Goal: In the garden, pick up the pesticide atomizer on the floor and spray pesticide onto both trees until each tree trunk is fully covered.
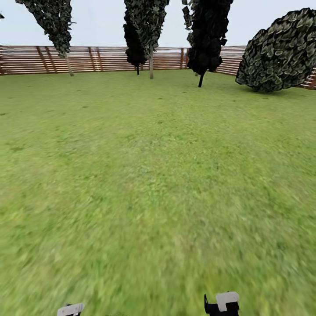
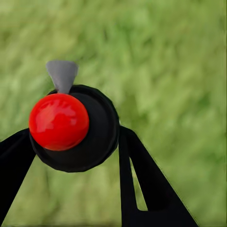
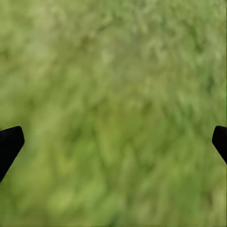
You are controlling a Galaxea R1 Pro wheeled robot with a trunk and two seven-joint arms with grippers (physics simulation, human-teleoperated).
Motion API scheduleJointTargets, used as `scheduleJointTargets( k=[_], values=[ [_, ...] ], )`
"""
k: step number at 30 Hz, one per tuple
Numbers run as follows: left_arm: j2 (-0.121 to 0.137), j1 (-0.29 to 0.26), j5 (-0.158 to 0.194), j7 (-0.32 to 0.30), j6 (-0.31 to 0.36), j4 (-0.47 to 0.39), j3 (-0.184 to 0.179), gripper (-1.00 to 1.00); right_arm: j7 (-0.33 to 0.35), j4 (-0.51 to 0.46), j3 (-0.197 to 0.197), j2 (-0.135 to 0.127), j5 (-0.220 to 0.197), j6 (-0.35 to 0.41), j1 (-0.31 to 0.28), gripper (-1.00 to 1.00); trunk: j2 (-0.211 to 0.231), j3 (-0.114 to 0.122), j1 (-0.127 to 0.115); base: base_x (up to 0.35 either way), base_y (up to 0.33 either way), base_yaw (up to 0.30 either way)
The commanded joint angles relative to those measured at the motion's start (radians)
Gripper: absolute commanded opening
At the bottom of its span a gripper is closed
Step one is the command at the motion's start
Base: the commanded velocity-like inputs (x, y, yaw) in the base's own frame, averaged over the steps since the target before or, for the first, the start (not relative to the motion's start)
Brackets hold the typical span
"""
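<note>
Below, left fingers clamping pesticide atomizer, right fingers spread over lawn.

Open lawn ran to a slatted fence at its far edge, conifers and a shrub before it.

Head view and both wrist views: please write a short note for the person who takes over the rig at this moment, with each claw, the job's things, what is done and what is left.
Left claw: shut on the black pesticide atomizer with the red round top and grey trigger, held over grass.
Right claw: open, holding nothing, black fingertips wide apart over grass.
Ahead: wide green lawn, reddish-brown slatted wooden fence, dark thin-trunked conifers, and a round dark shrub at the right.
Done: the atomizer is picked up.
Left: find the two thick-trunked trees, drive to them and spray each trunk until covered.
</note>
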Motion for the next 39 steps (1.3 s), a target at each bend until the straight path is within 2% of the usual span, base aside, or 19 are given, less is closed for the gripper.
scheduleJointTargets(
  k=[1,39],
  values=[
    [0.000,-0.001,0.011,-0.005,-0.003,0.001,-0.006,-1.00,-0.010,0.001,0.007,0.000,0.006,0.000,0.000,1.00,0.000,0.000,0.000,0.000,0.000,0.242],
    [0.000,-0.001,0.011,-0.004,-0.003,0.001,-0.006,-1.00,-0.010,0.001,0.007,0.000,0.006,0.001,0.000,1.00,0.000,0.032,0.000,0.000,0.000,0.242]
  ],
)
